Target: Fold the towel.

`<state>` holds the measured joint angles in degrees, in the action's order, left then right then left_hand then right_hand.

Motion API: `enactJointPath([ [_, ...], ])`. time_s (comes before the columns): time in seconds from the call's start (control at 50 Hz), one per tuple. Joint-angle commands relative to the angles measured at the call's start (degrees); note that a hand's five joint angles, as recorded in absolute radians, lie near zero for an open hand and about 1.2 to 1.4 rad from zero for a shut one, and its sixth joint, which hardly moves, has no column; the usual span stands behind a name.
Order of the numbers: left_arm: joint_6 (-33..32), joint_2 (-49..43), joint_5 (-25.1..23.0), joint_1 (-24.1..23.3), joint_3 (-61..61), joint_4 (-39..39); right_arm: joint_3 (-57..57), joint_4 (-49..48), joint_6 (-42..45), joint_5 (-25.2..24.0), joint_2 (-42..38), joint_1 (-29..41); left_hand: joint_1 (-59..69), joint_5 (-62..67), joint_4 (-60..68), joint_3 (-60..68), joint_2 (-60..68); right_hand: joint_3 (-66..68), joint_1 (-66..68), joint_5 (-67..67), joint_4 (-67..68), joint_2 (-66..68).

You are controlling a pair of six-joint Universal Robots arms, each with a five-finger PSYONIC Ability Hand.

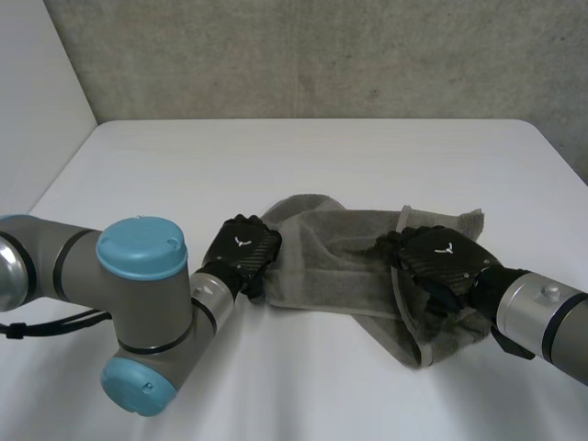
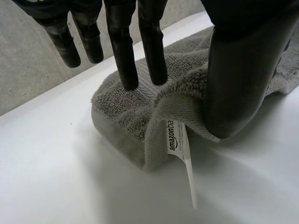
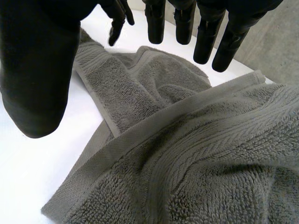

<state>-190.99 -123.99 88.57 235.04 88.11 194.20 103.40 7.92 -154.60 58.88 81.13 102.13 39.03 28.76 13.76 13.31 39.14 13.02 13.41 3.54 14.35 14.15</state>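
Towel (image 1: pixel 340 248), grey and rumpled, lies in a loose heap on the white table (image 1: pixel 322 156), well short of the far edge and about midway between the left and right edges. In the head view much of it is hidden. The left hand (image 1: pixel 241 250) covers its left end, the right hand (image 1: pixel 439 257) sits over its right part, and the left arm (image 1: pixel 138 276) blocks the table towards the near left corner. The right wrist view cuts the cloth off under the palm, so whether that palm touches it cannot be told. A white label (image 2: pixel 174 137) hangs from a folded edge, its print only partly readable. In the left wrist view two straight fingers (image 2: pixel 128 65) press their tips into the pile near the towel's end, and the others are raised clear beside them. The thumb (image 2: pixel 238 70) rests on the folded edge just beside the label, with a ridge of cloth between it and the fingers; the ridge looks pressed rather than nipped. The right hand's fingers (image 3: pixel 205 37) are straight and slightly spread above a fold without touching it, and its thumb (image 3: pixel 37 79) is held well apart.
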Motion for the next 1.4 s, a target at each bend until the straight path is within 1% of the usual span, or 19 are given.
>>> enactJointPath([
  [0.02,0.00,-1.17,-0.59,-0.02,-0.48,0.48,0.22,-0.01,0.00,0.09,0.17,-0.09,40.82,41.08,-3.76,-3.31,40.71,-3.02,-3.41,-3.54,-4.35,-4.15],
  [0.16,-2.81,-0.29,-0.59,-0.02,-0.75,-0.31,0.48,-0.36,-0.53,0.01,0.35,0.53,40.97,41.24,-3.76,-3.31,40.86,-3.02,-3.41,-3.54,-4.35,-4.15],
  [0.32,-3.25,8.23,-0.68,1.30,1.01,-0.22,0.48,-4.58,-3.17,0.18,-1.15,4.84,40.97,41.24,-3.76,-3.31,40.86,-3.02,-3.41,-3.54,-4.35,-4.15],
  [0.36,-2.99,9.29,-0.68,2.00,1.36,-0.22,-0.48,-6.06,-2.21,1.75,-6.04,8.77,40.97,41.24,-3.76,-3.31,40.86,-3.02,-3.41,-3.54,-4.35,-4.15],
  [0.38,-2.90,10.42,-0.68,2.79,1.62,-0.22,-0.48,-6.07,-2.20,1.76,-6.07,8.79,40.97,41.24,-3.76,-3.31,40.86,-3.02,-3.41,-3.54,-4.35,-4.15],
  [0.42,-2.90,11.40,-0.68,3.59,1.80,-0.22,-1.10,-7.38,0.77,6.22,-10.18,9.93,40.97,41.24,-3.76,-3.31,40.86,-3.02,-3.41,-3.54,-4.35,-4.15],
  [0.48,-2.81,12.37,-0.59,4.64,2.42,-0.22,-1.36,-7.65,2.99,8.53,-11.52,9.76,40.97,41.24,-3.76,-3.31,40.86,-3.02,-3.41,-3.54,-4.35,-4.15],
  [0.52,-2.81,12.45,-0.59,5.78,2.86,-0.22,-0.92,-7.83,9.19,12.73,-12.22,9.15,40.97,41.24,-3.76,-3.31,40.86,-3.02,4.88,4.74,-4.35,4.13],
  [0.6,-2.81,12.45,-0.59,6.66,3.30,-0.14,-0.66,-7.83,14.41,14.51,-12.13,7.12,40.97,41.24,-3.76,-3.31,40.86,-3.02,15.18,15.04,-4.35,14.43],
  [0.64,-2.81,12.54,-0.59,7.37,3.38,-0.14,-0.75,-7.30,17.21,14.68,-11.52,3.89,40.97,41.24,-3.76,-3.31,40.86,-3.02,28.40,28.27,-4.35,27.66],
  [0.74,-2.73,12.80,-0.42,10.17,2.86,-0.14,-0.75,-6.34,18.37,14.60,-8.37,-0.77,40.97,41.24,-3.76,-3.31,40.86,-3.02,32.00,31.86,-4.35,31.25],
  [0.88,-2.73,13.68,-0.24,12.63,2.77,-0.22,-0.48,-2.12,21.53,13.28,-0.44,-6.15,40.97,41.24,-3.76,-3.31,40.86,-3.02,31.50,31.36,-4.35,30.75],
  [0.98,-2.37,14.83,-0.33,13.17,3.30,-0.31,-0.39,1.05,22.41,9.32,2.28,-10.90,40.97,41.24,-3.76,-3.31,40.86,-3.02,28.30,28.16,-4.35,27.55],
  [1.02,-2.11,15.09,-0.33,13.17,3.38,-0.31,-0.39,2.97,21.80,5.91,3.33,-12.56,40.97,41.24,-3.76,-3.31,40.86,-3.02,12.08,11.95,-4.35,11.34],
  [1.04,-1.76,15.35,-0.33,13.17,3.56,-0.31,-0.39,2.98,21.80,5.89,3.34,-12.57,40.97,41.24,-3.76,-3.31,40.86,-3.02,11.98,11.85,-4.35,11.24],
  [1.08,-1.32,15.53,-0.42,13.08,3.65,-0.31,-0.31,4.30,20.66,4.32,3.69,-13.18,40.97,41.24,-3.76,-3.31,40.86,-3.02,-3.41,-3.54,-4.35,-4.15],
  [1.24,0.97,17.46,-0.50,12.55,4.35,-0.40,-1.01,3.86,14.85,3.61,2.81,-12.57,40.97,41.24,-3.76,-3.31,40.86,-3.02,-3.41,-3.54,-4.35,-4.15],
  [1.28,1.05,17.90,-0.50,12.64,4.79,-0.40,-2.76,3.42,10.92,3.61,-0.69,-12.30,40.97,41.24,-3.76,-3.31,40.86,-3.02,-3.41,-3.54,-4.35,-4.15],
  [1.4,1.05,19.04,-0.50,12.82,6.11,-0.40,-6.19,3.68,4.85,4.49,-3.08,-12.21,40.97,41.24,-3.76,-3.31,40.86,-3.02,-3.41,-3.54,-4.35,-4.15],
])
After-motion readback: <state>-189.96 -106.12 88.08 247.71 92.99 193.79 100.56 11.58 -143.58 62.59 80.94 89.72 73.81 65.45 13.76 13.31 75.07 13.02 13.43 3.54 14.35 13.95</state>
